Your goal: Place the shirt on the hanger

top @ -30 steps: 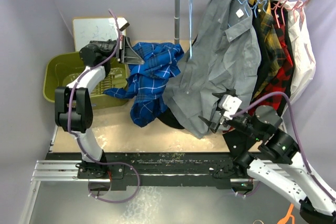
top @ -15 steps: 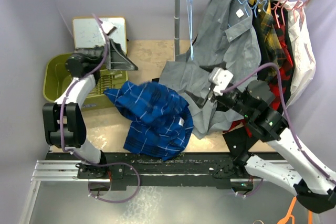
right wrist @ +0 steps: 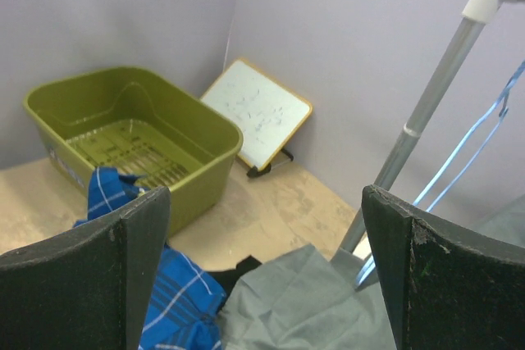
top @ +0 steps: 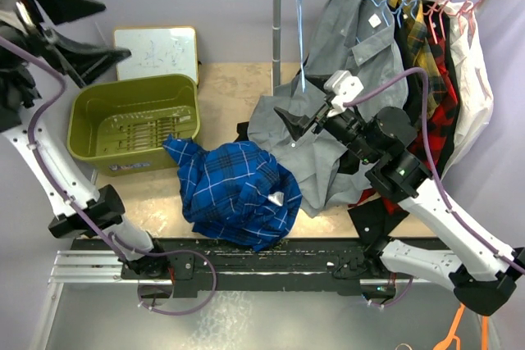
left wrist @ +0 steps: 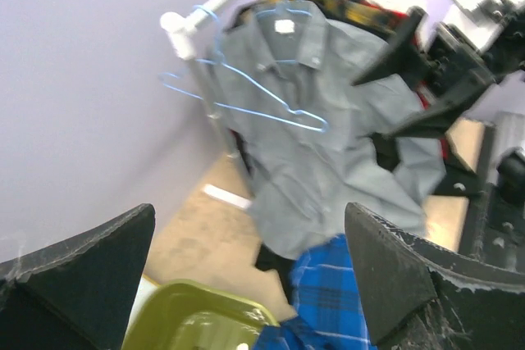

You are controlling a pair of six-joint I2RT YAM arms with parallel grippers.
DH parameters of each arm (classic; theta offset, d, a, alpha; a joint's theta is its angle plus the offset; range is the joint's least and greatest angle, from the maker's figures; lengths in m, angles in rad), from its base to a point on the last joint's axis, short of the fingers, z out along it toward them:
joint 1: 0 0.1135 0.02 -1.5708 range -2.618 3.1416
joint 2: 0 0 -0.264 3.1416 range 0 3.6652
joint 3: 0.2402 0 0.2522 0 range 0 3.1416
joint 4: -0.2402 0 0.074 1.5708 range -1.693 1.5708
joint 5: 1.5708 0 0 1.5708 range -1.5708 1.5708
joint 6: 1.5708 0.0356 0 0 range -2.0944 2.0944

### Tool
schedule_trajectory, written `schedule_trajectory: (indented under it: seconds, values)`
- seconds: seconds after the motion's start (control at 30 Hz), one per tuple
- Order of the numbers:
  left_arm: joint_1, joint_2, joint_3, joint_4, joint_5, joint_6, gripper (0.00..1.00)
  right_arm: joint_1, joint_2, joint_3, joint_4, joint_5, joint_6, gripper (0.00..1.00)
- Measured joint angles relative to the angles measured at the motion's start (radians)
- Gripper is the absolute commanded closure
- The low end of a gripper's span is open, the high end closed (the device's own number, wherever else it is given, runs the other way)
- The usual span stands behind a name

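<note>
Shirt heaped at lower centre, both grippers empty
Left gripper gapes wide at upper left; right gripper is spread beside the grey shirt, below the hanger, and may snag grey cloth instead.

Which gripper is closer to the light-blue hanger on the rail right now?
Right. The right gripper is open just below the hanger, by the grey shirt; the left gripper is raised far off left, near the green bin.
</note>
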Motion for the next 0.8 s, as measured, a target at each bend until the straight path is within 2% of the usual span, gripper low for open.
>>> schedule_trajectory:
  seconds: [0.07,0.1,0.17,0.33,0.4,0.43,0.47,0.5,0.6,0.67,0.73,0.8]
  values:
    - [0.040,-0.016,0.096,-0.342,-0.031,0.298,0.01,0.000,-0.007,-0.001,0.023,0.003,0.018,0.00]
    - [0.049,-0.024,0.141,-0.560,-0.079,0.494,0.01,0.000,-0.010,-0.001,0.032,0.008,0.028,0.00]
    - [0.055,-0.068,0.150,-0.848,-0.202,0.801,0.01,0.000,-0.018,-0.003,0.051,0.017,0.051,0.00]
    - [0.040,-0.032,0.328,-1.343,-0.522,1.299,0.01,0.000,-0.029,-0.010,0.061,0.058,0.103,0.00]
    - [-0.057,-0.034,0.311,-1.506,-0.713,1.496,0.01,0.000,-0.032,-0.018,0.061,0.090,0.121,0.00]
    - [-0.127,-0.048,0.259,-1.570,-0.844,1.600,0.01,0.001,-0.035,-0.026,0.059,0.105,0.128,0.00]
    - [-0.224,-0.078,0.144,-1.633,-1.004,1.730,0.01,0.001,-0.042,-0.039,0.045,0.127,0.134,0.00]
    - [-0.271,-0.098,0.068,-1.666,-1.090,1.803,0.01,0.001,-0.043,-0.042,0.043,0.130,0.135,0.00]
    - [-0.404,-0.179,-0.331,-1.762,-1.366,2.043,0.01,0.002,-0.038,-0.043,-0.023,0.118,0.117,0.00]
    - [-0.440,-0.188,-0.568,-1.852,-1.484,2.163,0.01,0.016,-0.034,-0.068,-0.054,0.087,0.079,0.00]
    - [-0.451,-0.188,-0.683,-1.966,-1.540,2.227,0.01,0.068,-0.037,-0.134,-0.076,0.066,0.018,0.00]
    - [-0.451,-0.197,-0.724,-2.090,-1.569,2.269,0.01,0.187,-0.029,-0.216,-0.112,0.085,-0.067,0.00]
